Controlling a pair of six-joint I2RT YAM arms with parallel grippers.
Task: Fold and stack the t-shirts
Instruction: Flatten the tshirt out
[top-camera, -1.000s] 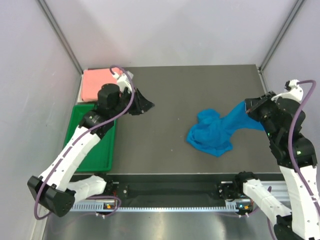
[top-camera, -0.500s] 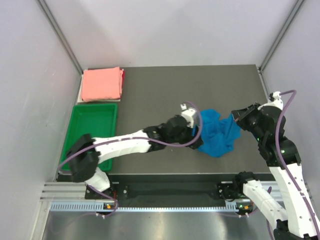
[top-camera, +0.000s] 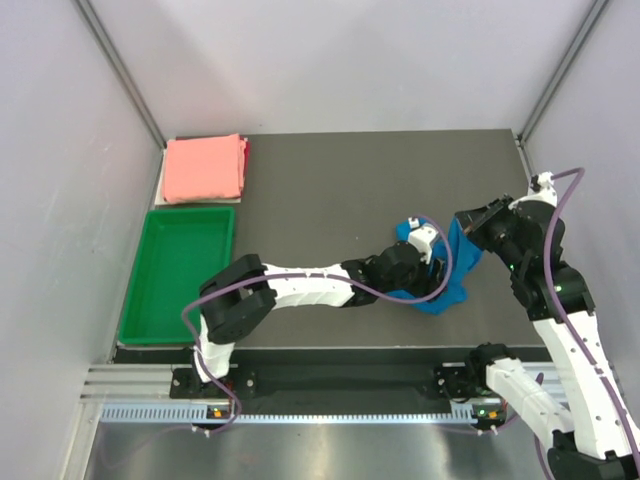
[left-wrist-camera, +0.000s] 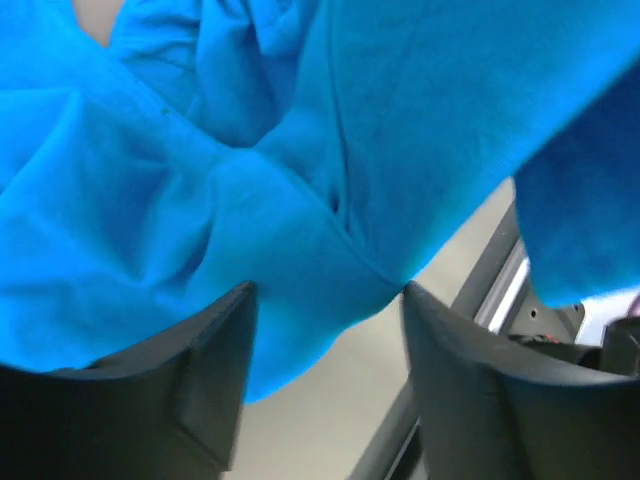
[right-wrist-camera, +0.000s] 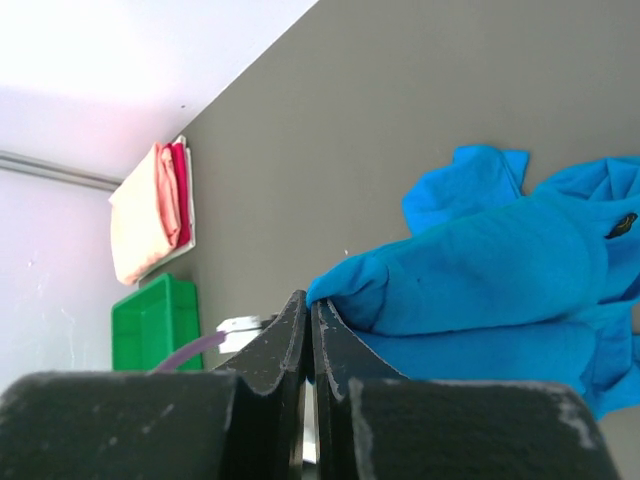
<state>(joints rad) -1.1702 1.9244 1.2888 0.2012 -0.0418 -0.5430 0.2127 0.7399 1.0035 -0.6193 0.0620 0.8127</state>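
Observation:
The bright blue t-shirt (top-camera: 460, 262) lies crumpled at the table's right middle. My right gripper (top-camera: 466, 228) is shut on a fold of its edge, and in the right wrist view the jaws (right-wrist-camera: 310, 300) pinch the blue cloth (right-wrist-camera: 480, 290) high above the table. My left arm reaches across the table. Its gripper (top-camera: 430, 274) stands open over the shirt's near side, hiding part of it. In the left wrist view the blue cloth (left-wrist-camera: 250, 180) fills the frame, its lower edge hanging between the spread fingers (left-wrist-camera: 215, 370). The salmon pink t-shirt (top-camera: 205, 168) lies folded at the back left corner.
A green plastic tray (top-camera: 178, 272) sits at the left edge, in front of the pink shirt, which rests on a white sheet. The grey walls and frame posts close in the table's back and sides. The rail with the arm bases runs along the near edge.
My left arm swung from the back left corner across to the blue shirt and its gripper opened. The right gripper moved left and inward, bunching the blue shirt.

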